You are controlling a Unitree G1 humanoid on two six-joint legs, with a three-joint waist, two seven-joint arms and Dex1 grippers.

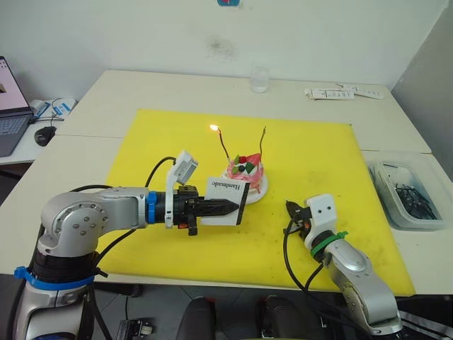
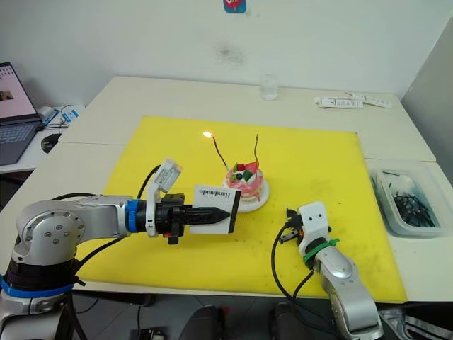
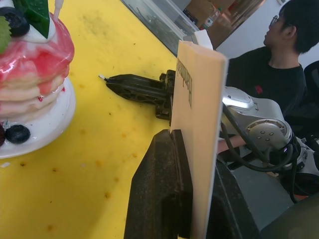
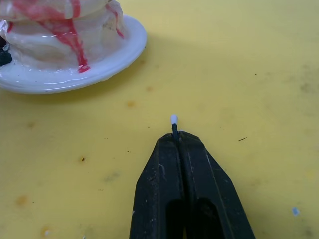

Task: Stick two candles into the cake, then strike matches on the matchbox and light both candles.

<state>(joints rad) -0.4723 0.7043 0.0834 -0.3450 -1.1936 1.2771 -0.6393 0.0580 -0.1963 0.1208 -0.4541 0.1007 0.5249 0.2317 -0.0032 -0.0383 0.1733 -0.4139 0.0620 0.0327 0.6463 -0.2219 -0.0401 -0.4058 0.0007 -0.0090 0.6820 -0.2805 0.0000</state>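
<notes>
**One candle lit, a match and the matchbox in the grippers**

The small round pink cake [image 1: 246, 172], on its white plate [image 1: 262, 188], stands near the middle of the yellow mat [image 1: 311, 163]. Two thin, wavy, dark candles rise from its top. The candle on the robot's left [image 1: 222, 142] carries a small flame at its tip; the candle on the right [image 1: 262, 141] shows none.

The left gripper [image 1: 225, 206] is clamped on the flat white matchbox [image 1: 228, 199], lettered "Handmade", held on edge just in front of the plate.

The right gripper [image 4: 178, 137] sits low over the mat, near the plate on the robot's right, fingers pressed together on a short dark match [image 4: 174, 124]. The match's pale tip pokes out beyond the fingertips.
</notes>
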